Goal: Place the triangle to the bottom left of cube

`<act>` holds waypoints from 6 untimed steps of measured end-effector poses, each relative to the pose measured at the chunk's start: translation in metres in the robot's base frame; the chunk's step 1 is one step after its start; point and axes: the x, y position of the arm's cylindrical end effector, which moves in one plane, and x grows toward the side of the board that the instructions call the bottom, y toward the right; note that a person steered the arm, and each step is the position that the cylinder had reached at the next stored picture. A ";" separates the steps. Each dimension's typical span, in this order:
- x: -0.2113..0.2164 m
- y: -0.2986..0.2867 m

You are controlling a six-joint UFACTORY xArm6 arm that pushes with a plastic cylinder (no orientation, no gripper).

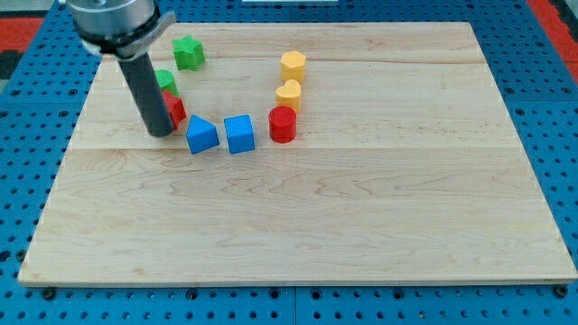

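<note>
At the view's upper left: the arm enters from the top edge, its grey housing cut off by the frame, with the dark rod dropping straight down onto the board.
Tool state: a bare rod with nothing to open or close; my tip (161, 132) rests on the wood and holds nothing.
Tip position: just left of the blue triangle (201, 134), with a narrow strip of wood between them; contact with the red block cannot be confirmed.
Behind the rod: a red block (175, 109) and a green block (165, 79), both partly hidden, the red one angular, the green one rounded.
Further up: a green star-like block (189, 52), clear of the rod.
Task piece: the blue triangle, a wedge with a sloped face, lies just left of the blue cube (239, 134), level with it, a slim gap between.
Right of the cube: a red cylinder (283, 124), upright and near.
Above the cylinder: two yellow blocks, the lower (288, 93) rounded, the upper (293, 64) hexagonal.
Surface: a pale wooden board (361, 208) of jointed planks, visible grain, matt.
Surround: a blue perforated base (551, 108) on all sides.
</note>
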 end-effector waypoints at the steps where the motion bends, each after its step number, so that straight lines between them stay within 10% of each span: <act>1: -0.002 0.042; 6: 0.002 0.104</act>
